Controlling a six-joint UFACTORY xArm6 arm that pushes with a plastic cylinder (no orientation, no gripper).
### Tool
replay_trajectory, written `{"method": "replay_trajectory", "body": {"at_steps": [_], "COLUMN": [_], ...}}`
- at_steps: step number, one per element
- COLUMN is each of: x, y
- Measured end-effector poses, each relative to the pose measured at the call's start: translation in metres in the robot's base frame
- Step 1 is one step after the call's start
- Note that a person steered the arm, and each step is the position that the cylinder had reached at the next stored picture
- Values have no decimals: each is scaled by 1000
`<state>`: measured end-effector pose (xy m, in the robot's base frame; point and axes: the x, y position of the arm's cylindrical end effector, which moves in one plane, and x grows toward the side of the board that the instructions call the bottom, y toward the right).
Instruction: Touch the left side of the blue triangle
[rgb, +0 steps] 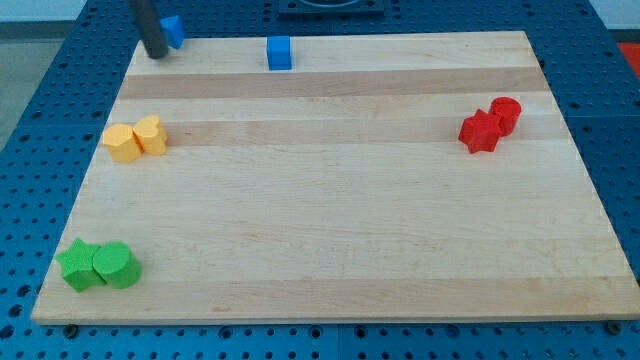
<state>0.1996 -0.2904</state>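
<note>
The blue triangle (174, 30) lies at the top left corner of the wooden board (330, 250), partly hidden by the dark rod. My tip (157, 54) rests on the board just left of and slightly below the triangle, touching or almost touching its left side. A blue cube (279, 52) stands to the right of it along the top edge.
Two yellow blocks (136, 138) sit together at the left edge. A green star (78, 266) and a green cylinder (115, 265) sit at the bottom left. A red star (480, 131) and a red cylinder (506, 114) sit at the right.
</note>
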Motion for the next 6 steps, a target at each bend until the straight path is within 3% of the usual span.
{"method": "replay_trajectory", "body": {"at_steps": [6], "x": [-8], "y": [-8]}}
